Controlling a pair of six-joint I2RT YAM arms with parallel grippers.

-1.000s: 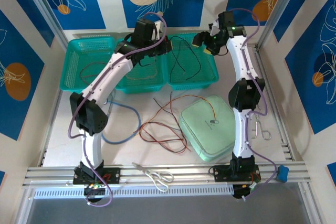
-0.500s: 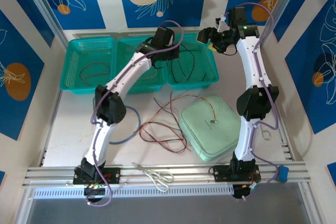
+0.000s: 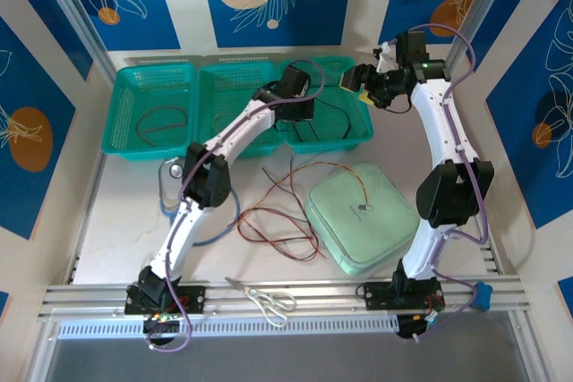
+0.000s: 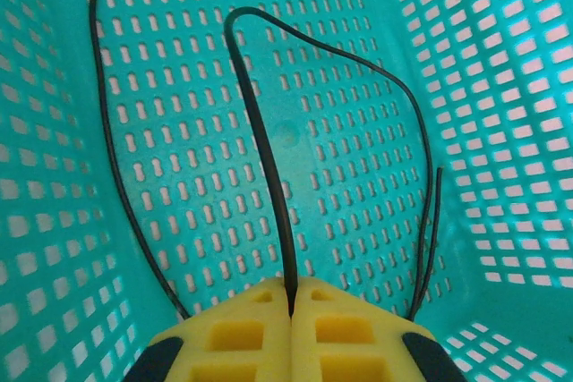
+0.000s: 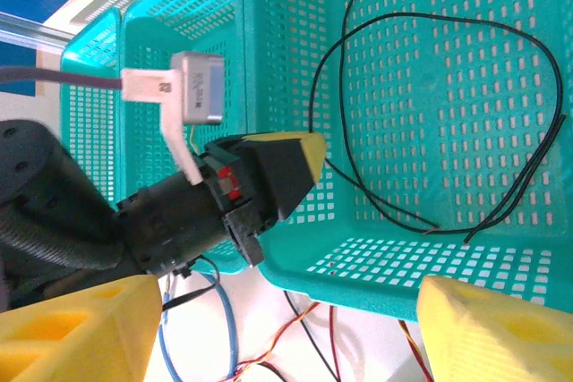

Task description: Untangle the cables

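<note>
My left gripper (image 4: pixel 292 291) is shut on a black cable (image 4: pixel 260 131) that loops up over the floor of the right-hand teal basket (image 4: pixel 376 176). From above, that gripper (image 3: pixel 303 112) sits inside the right basket (image 3: pixel 363 136), with the black cable (image 3: pixel 338 114) trailing to its right. My right gripper (image 3: pixel 356 82) hovers open over the basket's far right corner with nothing between its fingers (image 5: pixel 72 328). Its wrist view shows the left gripper (image 5: pixel 286 167) and the black cable (image 5: pixel 430 24). A tangle of red, black and yellow cables (image 3: pixel 277 212) lies on the table.
Three teal baskets line the back; the left one (image 3: pixel 125 145) holds a dark cable (image 3: pixel 157 123). A mint-green case (image 3: pixel 363 216) lies at the right, scissors (image 3: pixel 269 297) at the front edge. A blue stethoscope (image 3: pixel 175 172) lies under the left arm.
The left arm has swung right, from over the middle basket into the right basket. The right arm has drawn back to the right. Neither gripper's opening has changed.
</note>
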